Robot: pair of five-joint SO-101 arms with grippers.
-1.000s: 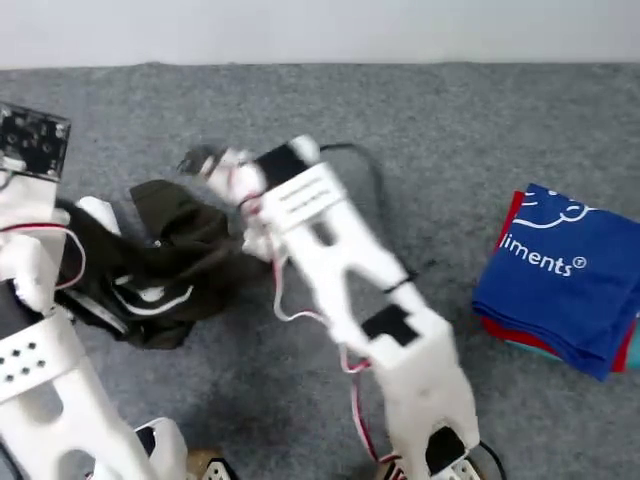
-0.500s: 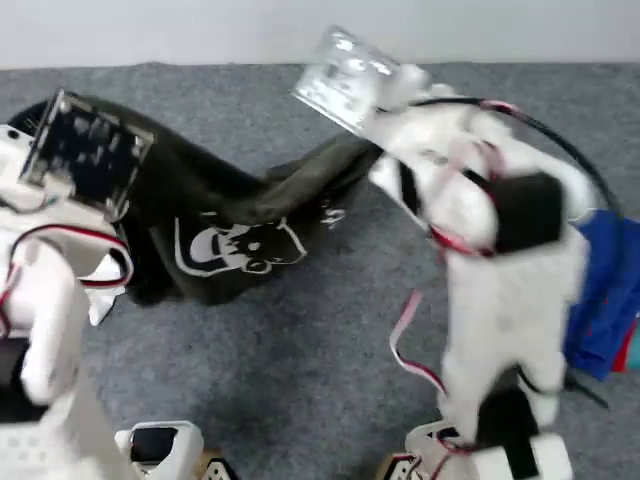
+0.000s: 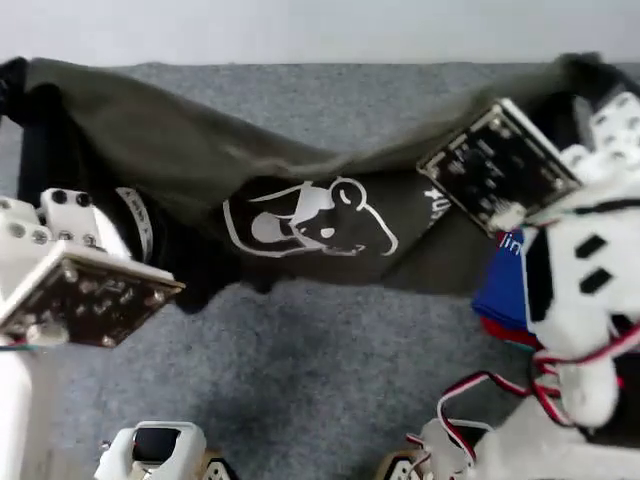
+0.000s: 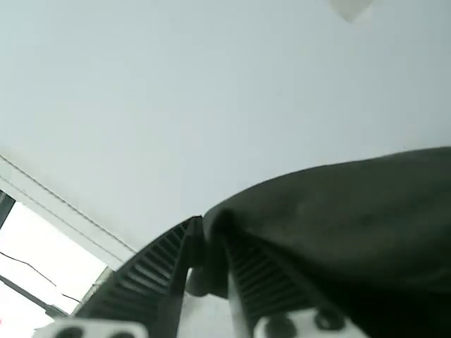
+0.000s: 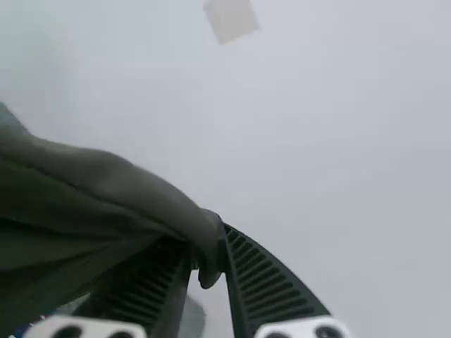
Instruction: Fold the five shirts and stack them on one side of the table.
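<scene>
Surface (image 3: 300,390): grey, carpet-like covering. Pale plain wall (image 3: 300,30) runs along the surface's far edge. Above the surface: white ceiling (image 4: 211,84), unmarked, with one square pale fixture (image 5: 230,19). Bright window (image 4: 42,271) adjoins a ridged moulding (image 4: 63,205).

One dark shirt (image 3: 300,180) counted. Three folded shirts noted: blue shirt (image 3: 500,290), red shirt (image 3: 500,330), teal shirt. Two arms recorded: left arm (image 3: 60,300), right arm (image 3: 580,270).

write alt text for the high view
A dark shirt hangs stretched between the left arm and right arm over the grey table, white print showing. A folded stack, blue on top, sits partly behind the right arm.
</scene>
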